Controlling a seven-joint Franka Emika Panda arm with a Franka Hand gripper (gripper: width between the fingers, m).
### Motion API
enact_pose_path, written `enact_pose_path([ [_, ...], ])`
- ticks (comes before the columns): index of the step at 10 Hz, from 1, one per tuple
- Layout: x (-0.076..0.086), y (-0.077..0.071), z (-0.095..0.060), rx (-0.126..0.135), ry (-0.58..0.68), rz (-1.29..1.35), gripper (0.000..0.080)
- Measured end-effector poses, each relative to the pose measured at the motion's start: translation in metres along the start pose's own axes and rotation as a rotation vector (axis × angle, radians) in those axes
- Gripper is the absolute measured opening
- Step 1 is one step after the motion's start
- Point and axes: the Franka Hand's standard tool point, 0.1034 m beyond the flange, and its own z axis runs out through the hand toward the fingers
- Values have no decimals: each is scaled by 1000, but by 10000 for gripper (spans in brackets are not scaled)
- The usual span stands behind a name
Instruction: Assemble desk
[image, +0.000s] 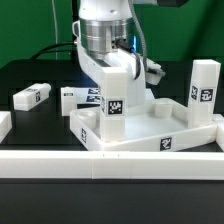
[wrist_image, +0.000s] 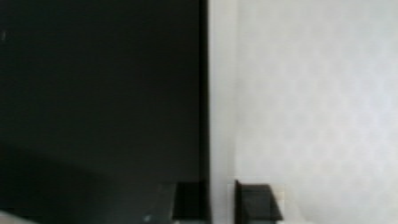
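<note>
Pincer (wrist_image: 224, 204) in tight grip on thin rim of desk top (image: 140, 141)

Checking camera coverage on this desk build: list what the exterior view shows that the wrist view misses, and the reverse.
Exterior view only: the whole rimmed desk top, an upright leg at its right end in that view, a loose leg and another loose leg lying at the view's left, and the long rail in front.
Wrist view only: the dark fingertips close up, beside a blank white surface.
Both: the gripper shut on the desk top's rim.
</note>
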Motion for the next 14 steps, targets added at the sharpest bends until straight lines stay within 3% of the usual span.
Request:
enact_pose_path([
  [6,9,3,-1,1,18,-351,64],
  [11,2,-30,-2,-16,49,-706,64],
  [14,5,-28,-2,-23,50,-898,63],
])
